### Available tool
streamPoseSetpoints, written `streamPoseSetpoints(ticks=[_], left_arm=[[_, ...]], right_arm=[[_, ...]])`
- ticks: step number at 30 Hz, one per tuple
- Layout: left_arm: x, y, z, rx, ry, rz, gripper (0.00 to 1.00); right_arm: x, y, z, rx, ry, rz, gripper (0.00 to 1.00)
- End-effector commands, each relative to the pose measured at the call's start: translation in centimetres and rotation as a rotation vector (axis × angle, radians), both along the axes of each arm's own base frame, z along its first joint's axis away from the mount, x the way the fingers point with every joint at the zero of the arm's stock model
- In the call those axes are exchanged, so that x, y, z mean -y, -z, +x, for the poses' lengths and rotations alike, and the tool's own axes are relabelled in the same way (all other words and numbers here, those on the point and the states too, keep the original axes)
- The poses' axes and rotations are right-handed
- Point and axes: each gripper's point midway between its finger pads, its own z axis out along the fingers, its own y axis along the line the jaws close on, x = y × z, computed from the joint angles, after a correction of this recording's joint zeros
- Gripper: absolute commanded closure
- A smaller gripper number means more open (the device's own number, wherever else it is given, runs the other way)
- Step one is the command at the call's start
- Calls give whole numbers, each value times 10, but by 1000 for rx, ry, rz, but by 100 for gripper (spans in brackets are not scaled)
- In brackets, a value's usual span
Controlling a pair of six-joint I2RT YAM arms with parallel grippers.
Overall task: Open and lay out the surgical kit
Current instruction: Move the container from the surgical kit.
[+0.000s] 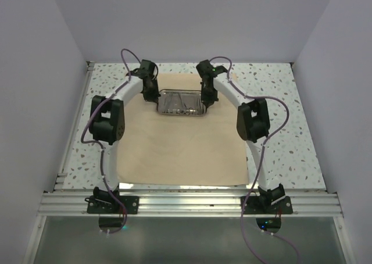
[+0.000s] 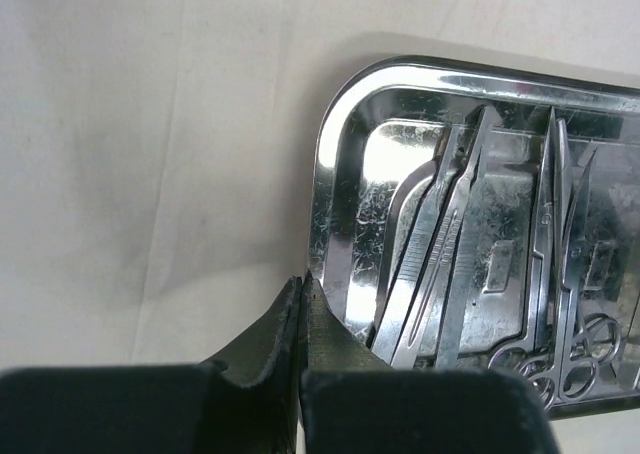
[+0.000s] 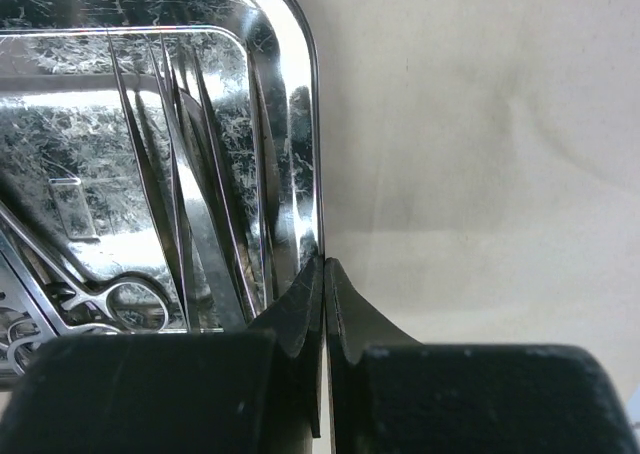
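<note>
The tan cloth wrap (image 1: 180,147) lies spread flat as a large sheet on the table. The shiny steel tray (image 1: 180,103) sits on its far part, with several slim instruments (image 1: 181,104) inside. My left gripper (image 1: 152,95) is shut on the tray's left rim (image 2: 322,194), fingertips (image 2: 303,286) pinching the edge. My right gripper (image 1: 208,96) is shut on the tray's right rim (image 3: 310,124), fingertips (image 3: 324,266) on the edge. Scalpel handles (image 2: 440,244) and scissors (image 2: 560,304) show in the left wrist view, forceps (image 3: 180,174) and scissor rings (image 3: 130,304) in the right.
The speckled tabletop (image 1: 290,118) shows around the cloth. White walls enclose the table on the left, back and right. An aluminium rail (image 1: 186,203) with the arm bases runs along the near edge.
</note>
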Motion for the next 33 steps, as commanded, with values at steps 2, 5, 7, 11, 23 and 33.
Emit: streamPoseSetpoints(ticks=[2, 5, 7, 11, 23, 33], left_arm=[[-8, -49, -12, 84, -21, 32, 100], [-7, -53, -29, 83, -29, 36, 100], [-9, -48, -44, 64, -39, 60, 100], [-12, -55, -73, 72, -56, 72, 100], [-16, -16, -203, -19, -84, 97, 100], [-13, -24, -247, -33, -81, 60, 53]], right_arm=[[13, -54, -19, 58, 16, -25, 100], [15, -59, -33, 54, -2, -19, 100], [19, -59, -47, 34, -14, -22, 100], [20, -49, -84, -12, -52, -11, 100], [22, -2, -210, -114, -120, -11, 100], [52, -18, -246, -127, -120, -66, 29]])
